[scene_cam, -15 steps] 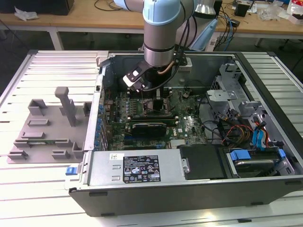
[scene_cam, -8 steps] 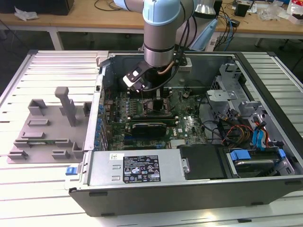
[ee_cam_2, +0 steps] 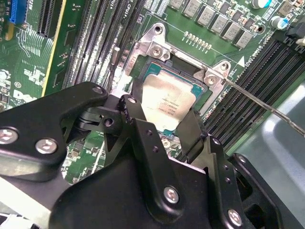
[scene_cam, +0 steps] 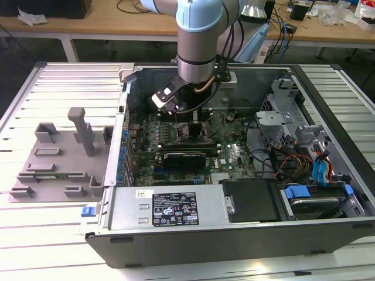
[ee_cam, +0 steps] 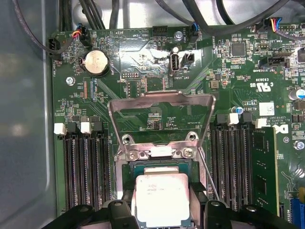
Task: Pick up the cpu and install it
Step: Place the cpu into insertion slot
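The cpu [ee_cam_2: 166,101] is a flat square chip with a silver-white top, and my gripper [ee_cam_2: 164,117] is part open around it, one black finger [ee_cam_2: 135,112] on each side. It is flat, right at the open socket [ee_cam_2: 157,52] on the green motherboard, and whether it touches the socket I cannot tell. In the first wrist view the cpu [ee_cam: 162,198] sits between the fingers [ee_cam: 125,202], below the socket's raised metal load plate [ee_cam: 159,102]. In the exterior view my gripper [scene_cam: 187,114] reaches down into the open computer case [scene_cam: 234,234].
Black memory slots [ee_cam: 86,167] flank the socket on both sides. A thin metal lever [ee_cam_2: 267,109] sticks out beside it. A long black card [scene_cam: 184,157] lies in front of the socket. A grey plastic shroud [scene_cam: 58,158] rests on the table at the exterior view's left. Cables and drive bays [scene_cam: 310,175] fill the case's other end.
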`<state>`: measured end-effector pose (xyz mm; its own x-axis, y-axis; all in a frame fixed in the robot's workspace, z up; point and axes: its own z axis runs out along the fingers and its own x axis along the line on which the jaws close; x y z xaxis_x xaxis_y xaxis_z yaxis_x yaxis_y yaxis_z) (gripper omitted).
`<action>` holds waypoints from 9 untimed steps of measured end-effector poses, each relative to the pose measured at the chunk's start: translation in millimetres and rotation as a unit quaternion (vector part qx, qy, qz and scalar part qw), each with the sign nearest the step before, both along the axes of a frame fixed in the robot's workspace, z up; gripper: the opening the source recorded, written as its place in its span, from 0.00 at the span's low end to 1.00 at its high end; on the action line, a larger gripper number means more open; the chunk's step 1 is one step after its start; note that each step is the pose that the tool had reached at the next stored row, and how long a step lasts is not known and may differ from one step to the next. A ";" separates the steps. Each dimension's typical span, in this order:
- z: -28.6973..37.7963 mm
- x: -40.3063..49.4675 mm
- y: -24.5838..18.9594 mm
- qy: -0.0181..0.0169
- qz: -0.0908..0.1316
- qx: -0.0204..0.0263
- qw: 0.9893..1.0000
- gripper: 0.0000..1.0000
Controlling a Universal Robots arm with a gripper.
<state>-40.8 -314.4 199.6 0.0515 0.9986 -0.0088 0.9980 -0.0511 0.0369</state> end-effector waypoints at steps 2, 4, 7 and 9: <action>0.0 0.8 0.0 0.000 0.000 0.000 1.000 0.54; 0.0 1.0 0.0 0.000 0.000 0.000 1.000 0.54; -0.1 1.1 0.1 0.000 0.000 0.000 1.000 0.54; 0.0 1.1 0.0 0.000 0.000 0.000 1.000 0.62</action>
<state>-39.7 -314.4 199.6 0.0514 0.9986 -0.0087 0.9980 -0.0511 0.0371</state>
